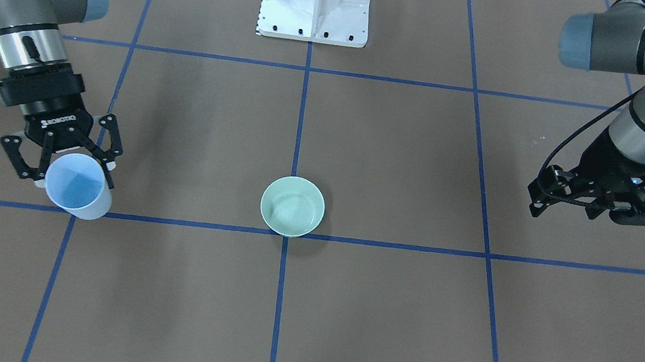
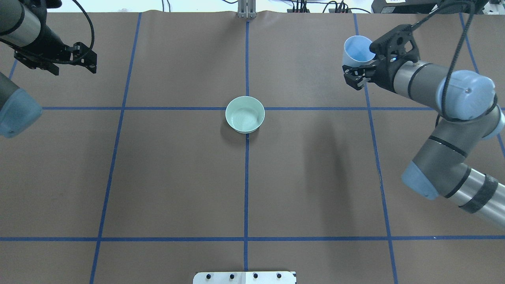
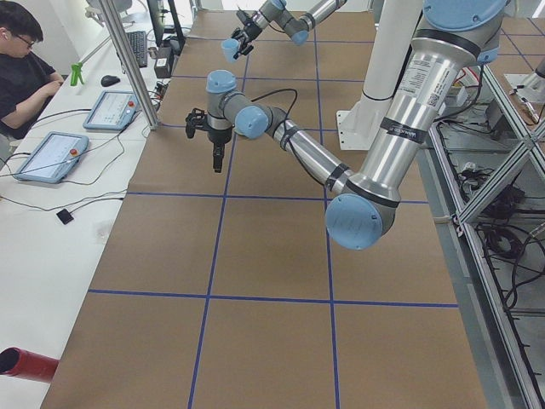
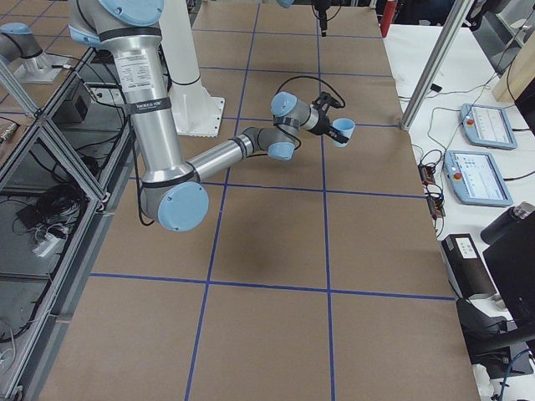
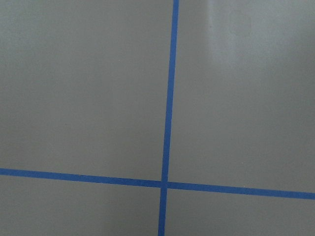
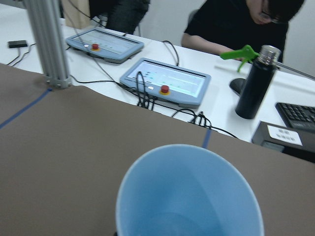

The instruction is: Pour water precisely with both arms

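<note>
While your right gripper is clamped on the cup, mouth up and far from the bowl so nothing spills, faint shine hints the water is in the bowl, and your left gripper is apart.
</note>
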Controlling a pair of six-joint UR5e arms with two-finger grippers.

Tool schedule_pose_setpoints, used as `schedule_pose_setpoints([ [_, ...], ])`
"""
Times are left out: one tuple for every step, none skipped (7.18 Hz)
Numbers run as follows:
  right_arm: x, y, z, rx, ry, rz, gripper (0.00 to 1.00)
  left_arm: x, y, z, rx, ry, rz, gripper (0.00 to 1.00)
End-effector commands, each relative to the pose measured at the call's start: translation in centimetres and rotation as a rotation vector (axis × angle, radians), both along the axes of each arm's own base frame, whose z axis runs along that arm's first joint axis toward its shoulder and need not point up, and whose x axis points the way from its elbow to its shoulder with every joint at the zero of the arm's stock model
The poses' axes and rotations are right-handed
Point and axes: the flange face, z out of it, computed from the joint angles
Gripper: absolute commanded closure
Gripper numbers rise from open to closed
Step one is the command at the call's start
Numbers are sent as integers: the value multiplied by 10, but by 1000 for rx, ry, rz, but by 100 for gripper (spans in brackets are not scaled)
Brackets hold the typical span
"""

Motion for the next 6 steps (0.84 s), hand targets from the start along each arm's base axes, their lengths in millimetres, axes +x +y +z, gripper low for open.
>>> schedule_pose_setpoints([
  [-55,25,-23,-6,22,-91,100,-24,-5,15,8,-15,3,0],
  [-79,40,-36,5,3,-142,100,-23,-6,17,4,-17,3,0],
  [-95,47,-59,18,-28,-164,100,-23,-6,20,0,-19,3,0],
  [-97,47,-59,-23,22,-166,100,-24,-5,23,-4,-21,3,0],
  [-105,54,-78,-53,65,-183,100,-23,-6,27,-12,-25,3,0],
  [-116,54,-96,-95,122,-203,100,-23,-7,29,-16,-27,3,0],
])
